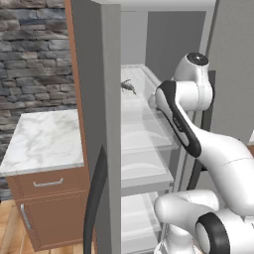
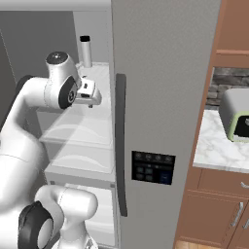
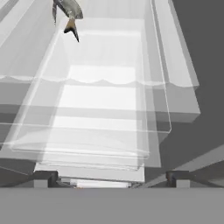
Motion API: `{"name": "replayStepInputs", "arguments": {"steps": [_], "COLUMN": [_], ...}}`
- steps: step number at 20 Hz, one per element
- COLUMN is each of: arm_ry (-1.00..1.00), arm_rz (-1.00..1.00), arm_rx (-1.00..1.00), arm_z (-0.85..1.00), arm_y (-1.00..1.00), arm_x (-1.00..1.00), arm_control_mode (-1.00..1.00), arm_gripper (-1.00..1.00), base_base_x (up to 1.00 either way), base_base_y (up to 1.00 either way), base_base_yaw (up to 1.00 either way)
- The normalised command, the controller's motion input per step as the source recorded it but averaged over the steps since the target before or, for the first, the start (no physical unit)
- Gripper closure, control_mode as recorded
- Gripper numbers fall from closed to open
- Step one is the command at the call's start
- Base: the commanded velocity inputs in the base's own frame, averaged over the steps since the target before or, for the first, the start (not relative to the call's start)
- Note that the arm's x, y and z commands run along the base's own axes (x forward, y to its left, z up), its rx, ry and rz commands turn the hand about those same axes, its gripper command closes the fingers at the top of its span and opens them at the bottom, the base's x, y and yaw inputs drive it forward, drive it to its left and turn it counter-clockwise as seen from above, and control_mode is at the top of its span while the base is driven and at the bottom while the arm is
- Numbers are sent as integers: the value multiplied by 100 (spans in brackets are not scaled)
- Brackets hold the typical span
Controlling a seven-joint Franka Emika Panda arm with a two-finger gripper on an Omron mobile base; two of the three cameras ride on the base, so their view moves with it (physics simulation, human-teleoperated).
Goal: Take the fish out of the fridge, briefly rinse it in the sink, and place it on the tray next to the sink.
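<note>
The fridge [image 1: 109,99] is open, and the white arm reaches inside it. The jaws [image 2: 91,99] hang over the white shelves [image 3: 105,100], with nothing between them. In the hand view the two dark tips [image 3: 46,177] sit far apart, one at each bottom corner, so the jaws are wide apart.

The fish [image 1: 128,87] lies on the upper shelf, well ahead of the jaws and off to one side. In the hand view the fish [image 3: 68,13] is at the top left, with its dark tail pointing down toward the jaws. The jaws do not touch it.

A clear see-through drawer [image 3: 92,118] sits under the jaws. A tall grey bottle with a dark cap [image 2: 86,51] stands at the back of the upper shelf, past the jaws.

Beside the fridge is a marble desk [image 1: 44,139] on brown wooden cabinets. On the other side, a grey and green box [image 2: 236,114] stands on another marble desk.
</note>
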Motion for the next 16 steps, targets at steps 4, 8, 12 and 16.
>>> {"name": "replayStepInputs", "arguments": {"steps": [4,8,12,16], "arm_ry": [-12,-2,0,0], "arm_rz": [0,0,0,0], "arm_rx": [0,0,2,0], "arm_z": [36,22,11,3], "arm_y": [23,26,26,21], "arm_x": [31,65,94,92], "arm_control_mode": [-100,-100,-100,-100], "arm_gripper": [-100,-100,-100,-100], "base_base_x": [0,0,0,0], "base_base_y": [0,0,0,0], "base_base_yaw": [0,0,0,0]}}
